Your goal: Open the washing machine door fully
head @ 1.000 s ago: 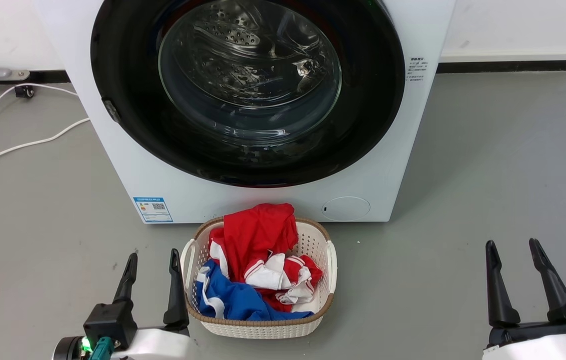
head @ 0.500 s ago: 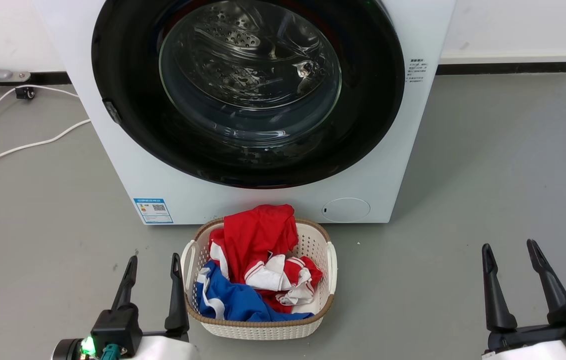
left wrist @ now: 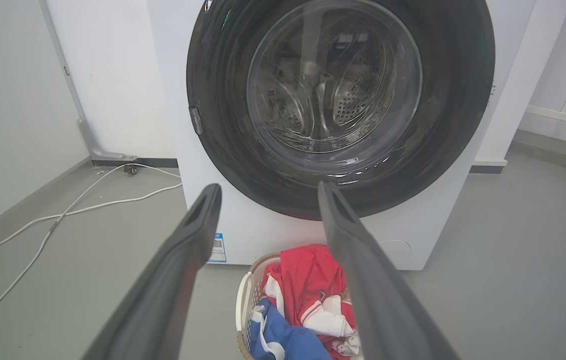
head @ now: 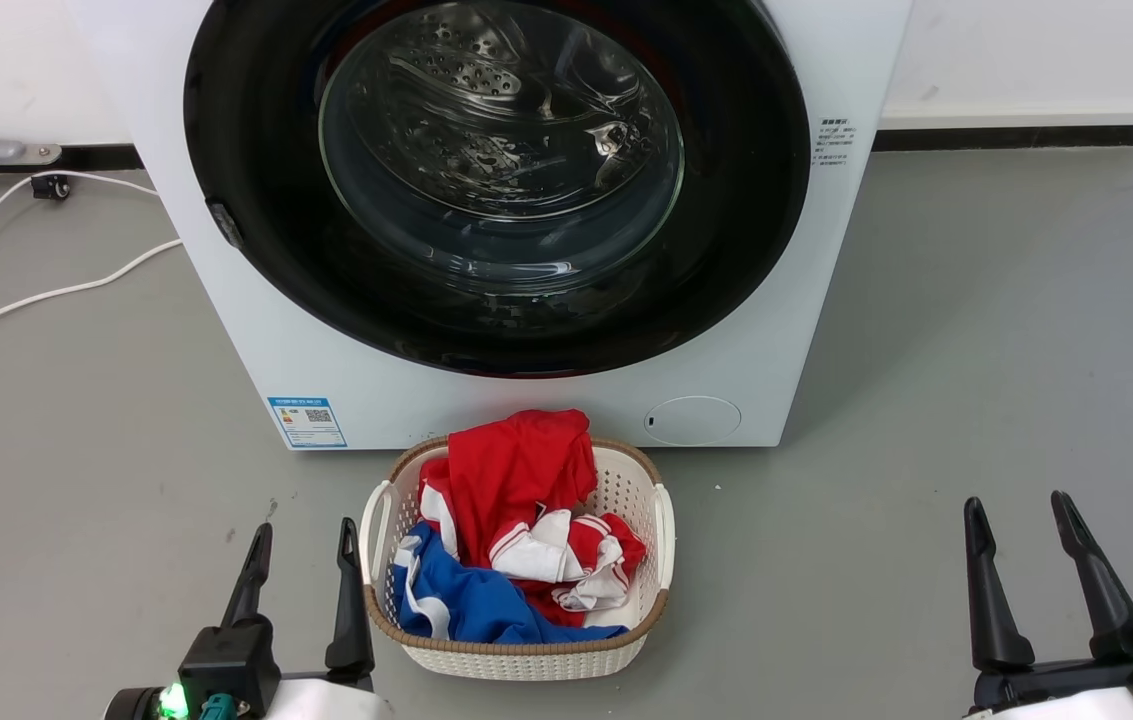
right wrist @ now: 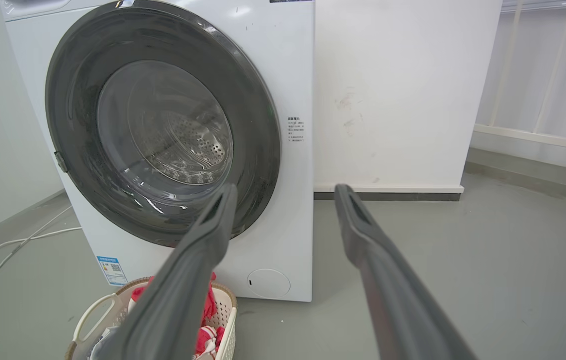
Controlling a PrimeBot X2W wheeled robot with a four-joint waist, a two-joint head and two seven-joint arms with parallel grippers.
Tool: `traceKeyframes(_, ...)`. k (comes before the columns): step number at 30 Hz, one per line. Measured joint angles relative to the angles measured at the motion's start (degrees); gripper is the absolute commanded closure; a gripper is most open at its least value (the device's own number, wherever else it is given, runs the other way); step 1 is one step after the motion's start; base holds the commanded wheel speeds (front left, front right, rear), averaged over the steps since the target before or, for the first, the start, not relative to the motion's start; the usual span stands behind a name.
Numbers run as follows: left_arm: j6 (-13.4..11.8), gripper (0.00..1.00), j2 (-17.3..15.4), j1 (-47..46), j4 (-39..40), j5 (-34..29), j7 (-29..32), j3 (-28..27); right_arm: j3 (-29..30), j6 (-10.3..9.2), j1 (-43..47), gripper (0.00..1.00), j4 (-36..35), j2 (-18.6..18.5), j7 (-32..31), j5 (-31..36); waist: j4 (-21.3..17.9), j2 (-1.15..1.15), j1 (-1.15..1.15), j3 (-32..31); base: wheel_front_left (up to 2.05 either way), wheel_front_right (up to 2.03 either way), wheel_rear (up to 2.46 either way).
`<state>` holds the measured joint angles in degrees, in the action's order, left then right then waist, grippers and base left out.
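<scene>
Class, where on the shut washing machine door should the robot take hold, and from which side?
Likely the right edge of the washing machine door's rim, opposite the small grey tab, approached from the right by the right end effector; the glossy rim looks smooth elsewhere.

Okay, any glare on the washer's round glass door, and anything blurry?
Head view: sharp, white glare streaks on the black-rimmed round glass door. Left wrist view: the left gripper, long dark fingers, blurs near the lens. Right wrist view: the right gripper blurs too; the white washing machine leans, wide-angle distortion.
</scene>
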<state>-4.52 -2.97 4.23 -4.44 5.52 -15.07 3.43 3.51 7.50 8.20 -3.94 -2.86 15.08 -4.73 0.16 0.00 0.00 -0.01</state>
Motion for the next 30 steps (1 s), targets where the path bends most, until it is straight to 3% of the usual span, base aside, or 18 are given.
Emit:
traceKeyframes(13, -0.3, 0.0, 0.0, 0.0, -0.5, 0.7, 0.0, 0.2, -0.4, 0.0, 0.0, 0.0, 0.7, 0.0, 0.0, -0.4, 0.1, 0.0, 0.0, -0.1, 0.0, 0.0, 0.0)
traceKeyframes(14, -0.3, 0.0, 0.0, 0.0, -0.5, 0.7, 0.0, 0.2, -0.4, 0.0, 0.1, 0.6, 0.7, 0.0, 0.0, -0.4, 0.1, 0.0, 0.0, -0.1, 0.0, 0.0, 0.0)
traceKeyframes(16, -0.5, 0.0, 0.0, 0.1, -0.5, 0.7, 0.0, 0.1, -0.4, 0.0, 0.1, 1.0, 0.9, 0.0, 0.0, -0.4, 0.1, 0.0, 0.0, -0.1, 0.0, 0.0, 0.0)
traceKeyframes(21, -0.5, 0.0, 0.0, 0.1, -0.5, 0.7, 0.0, 0.1, -1.0, 0.0, 0.1, 1.0, 1.1, 0.0, 0.0, -1.1, 0.0, 0.0, 0.0, -0.1, 0.0, 0.0, 0.0)
traceKeyframes(27, -0.5, 0.0, 0.0, 0.1, -0.5, 0.7, 0.0, 0.1, -1.1, -0.01, -0.1, 1.0, 1.6, 0.0, 0.0, -19.8, -0.2, 0.0, 0.0, -0.1, 0.0, 0.0, 0.0)
traceKeyframes(30, -0.5, 0.0, 0.0, 0.1, -0.6, 0.7, 0.0, 0.1, -1.4, -0.01, -0.2, 1.0, 1.4, 0.0, 0.0, -33.3, -0.2, 0.0, 0.0, -0.1, 0.0, 0.0, 0.0)
